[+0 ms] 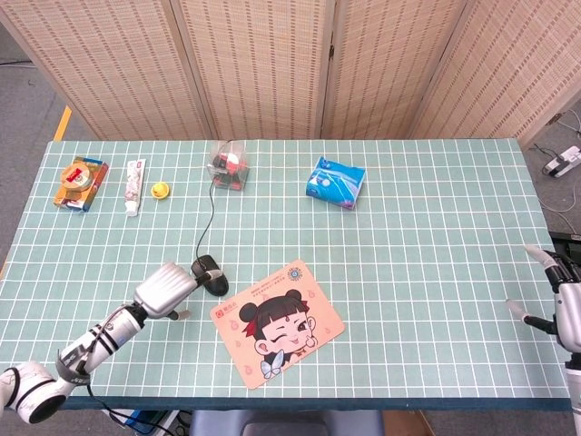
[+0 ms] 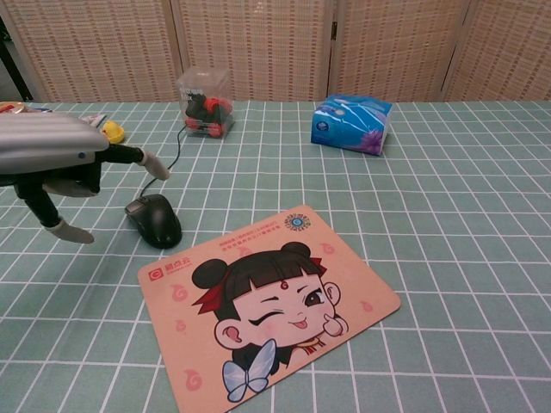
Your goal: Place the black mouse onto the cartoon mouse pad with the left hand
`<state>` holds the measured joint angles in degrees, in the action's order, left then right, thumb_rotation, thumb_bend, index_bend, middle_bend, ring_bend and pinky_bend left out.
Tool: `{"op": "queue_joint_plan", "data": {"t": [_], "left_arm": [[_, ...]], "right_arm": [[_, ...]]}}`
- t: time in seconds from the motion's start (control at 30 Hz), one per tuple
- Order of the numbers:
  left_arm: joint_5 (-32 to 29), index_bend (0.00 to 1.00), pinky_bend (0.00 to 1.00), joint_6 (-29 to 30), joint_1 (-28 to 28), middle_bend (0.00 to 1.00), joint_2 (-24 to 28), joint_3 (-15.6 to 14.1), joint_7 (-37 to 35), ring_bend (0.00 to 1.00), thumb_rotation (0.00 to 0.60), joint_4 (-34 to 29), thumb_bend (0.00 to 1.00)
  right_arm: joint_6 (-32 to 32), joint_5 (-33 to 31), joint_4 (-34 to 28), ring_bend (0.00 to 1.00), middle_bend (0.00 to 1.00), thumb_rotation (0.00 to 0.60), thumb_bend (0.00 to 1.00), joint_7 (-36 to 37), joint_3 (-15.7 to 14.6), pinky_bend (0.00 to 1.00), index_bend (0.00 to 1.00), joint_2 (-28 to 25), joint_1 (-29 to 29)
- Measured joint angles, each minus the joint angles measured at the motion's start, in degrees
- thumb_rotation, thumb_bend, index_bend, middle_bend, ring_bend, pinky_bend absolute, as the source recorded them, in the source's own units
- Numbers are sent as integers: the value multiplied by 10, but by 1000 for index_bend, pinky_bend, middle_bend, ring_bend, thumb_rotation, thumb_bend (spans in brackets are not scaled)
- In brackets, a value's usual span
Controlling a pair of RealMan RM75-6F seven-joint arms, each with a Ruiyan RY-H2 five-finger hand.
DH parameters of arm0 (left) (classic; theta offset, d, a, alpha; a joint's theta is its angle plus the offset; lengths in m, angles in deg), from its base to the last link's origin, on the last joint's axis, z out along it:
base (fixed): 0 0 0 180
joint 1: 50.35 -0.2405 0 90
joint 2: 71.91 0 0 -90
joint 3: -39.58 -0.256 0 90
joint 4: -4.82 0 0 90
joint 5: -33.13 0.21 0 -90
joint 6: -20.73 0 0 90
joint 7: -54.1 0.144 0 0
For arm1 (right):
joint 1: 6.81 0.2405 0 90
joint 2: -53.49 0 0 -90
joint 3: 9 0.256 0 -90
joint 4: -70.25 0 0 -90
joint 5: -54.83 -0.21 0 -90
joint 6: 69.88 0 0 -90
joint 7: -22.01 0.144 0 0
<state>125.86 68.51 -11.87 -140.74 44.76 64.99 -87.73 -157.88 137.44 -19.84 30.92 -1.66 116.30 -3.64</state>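
left hand (image 1: 166, 289): silver shell, black fingers, pale tips | forearm: white, black bands | right hand (image 1: 567, 306): same silver-black build

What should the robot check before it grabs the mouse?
1. Left robot hand empty with fingers apart: ok.
2. Left robot hand close beside the black mouse: ok, but whether it touches cannot tell.
3. Mouse on the table, not yet on the cartoon mouse pad: ok, job still to do.
4. Pad has nothing lying on it: ok.
5. Mouse cable loose enough to reach the pad: cannot tell; it runs back toward the clear box.
6. Right robot hand far off at the table edge: ok.
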Motion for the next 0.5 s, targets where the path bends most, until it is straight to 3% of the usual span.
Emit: {"op": "queue_joint_plan", "data": {"t": [0.5], "left_arm": [[33, 219, 1000, -7, 68, 1000, -78, -11, 60, 1000, 600, 119, 177]], "right_arm": [[26, -20, 16, 190, 249, 600, 116, 27, 7, 398, 187, -4, 5]]}}
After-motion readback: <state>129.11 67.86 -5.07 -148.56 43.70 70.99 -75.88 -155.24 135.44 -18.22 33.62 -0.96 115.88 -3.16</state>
